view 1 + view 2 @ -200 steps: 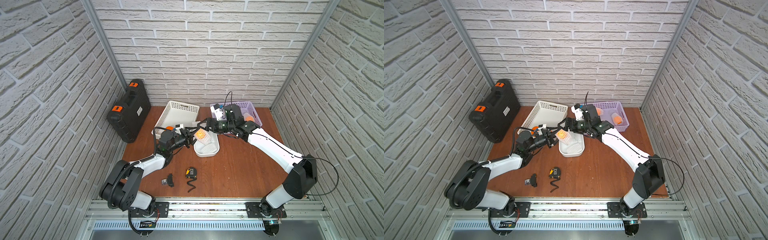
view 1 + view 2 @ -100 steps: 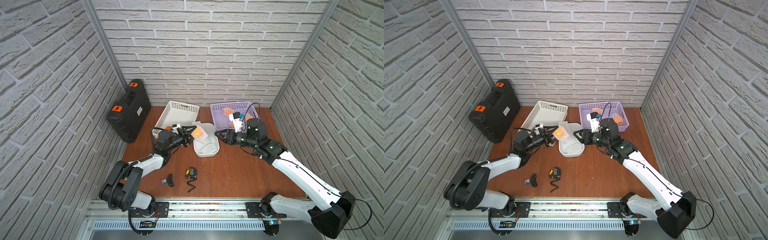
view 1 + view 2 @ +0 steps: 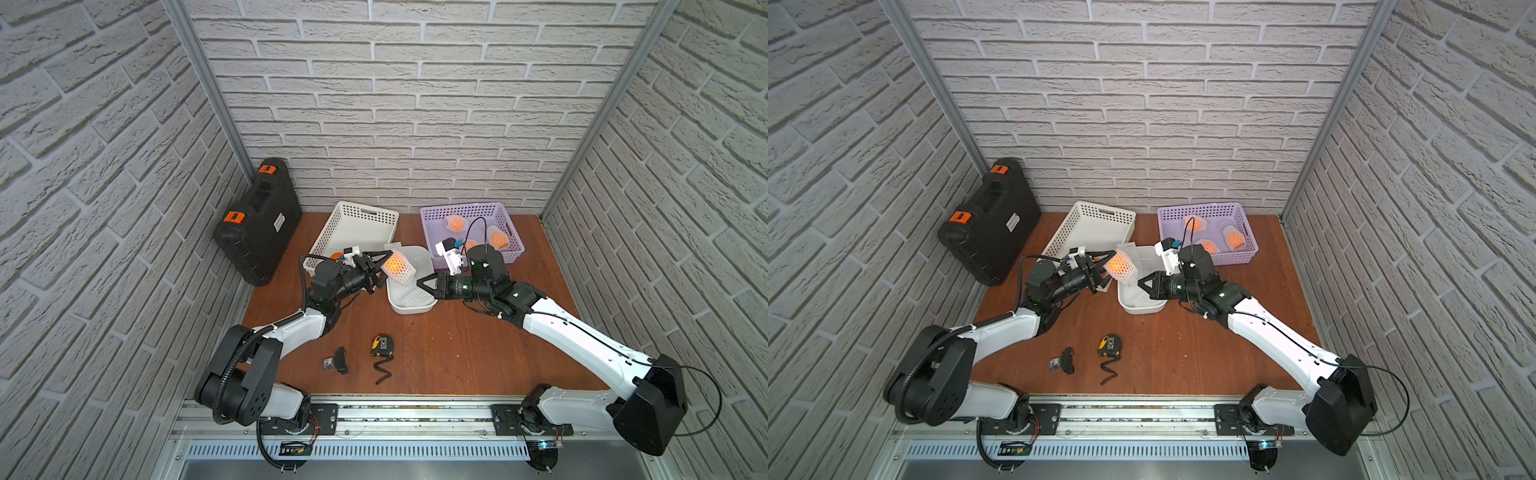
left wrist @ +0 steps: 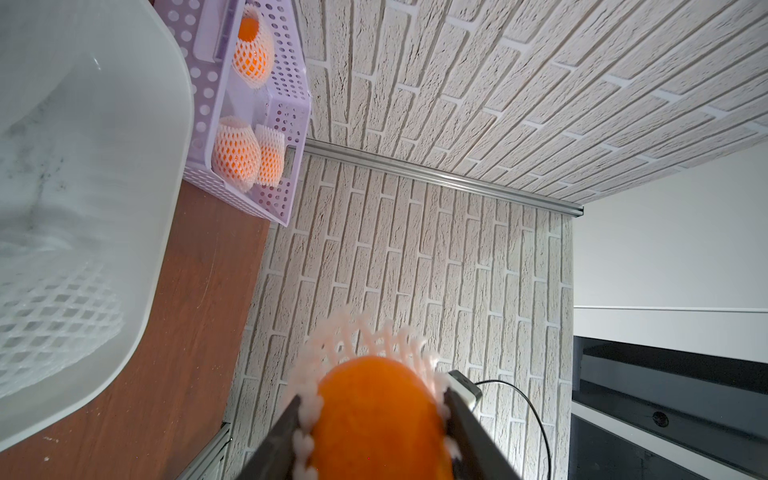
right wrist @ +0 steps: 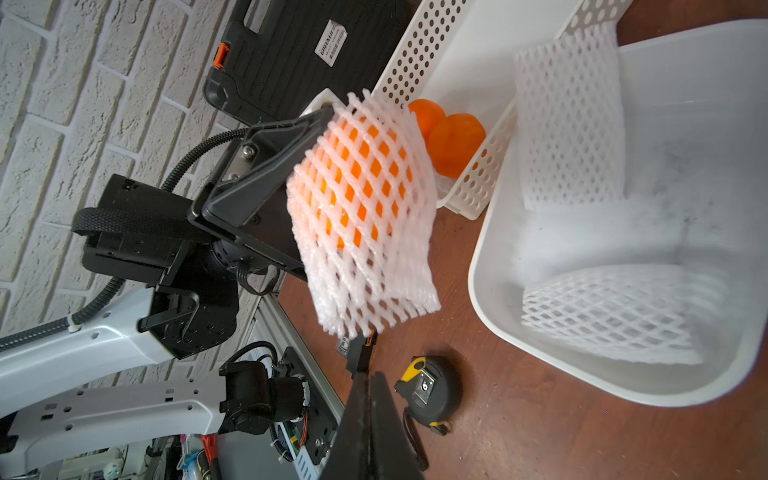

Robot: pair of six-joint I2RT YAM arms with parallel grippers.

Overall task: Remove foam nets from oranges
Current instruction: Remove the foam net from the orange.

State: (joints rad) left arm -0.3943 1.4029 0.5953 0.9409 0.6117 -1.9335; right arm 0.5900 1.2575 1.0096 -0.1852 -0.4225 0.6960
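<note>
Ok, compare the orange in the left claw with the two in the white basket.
The orange in the left claw is sleeved in a white foam net; the two oranges in the white basket are bare. The clawed orange is held in the air; the basket pair lies in a corner. All three are round and bright orange.
</note>
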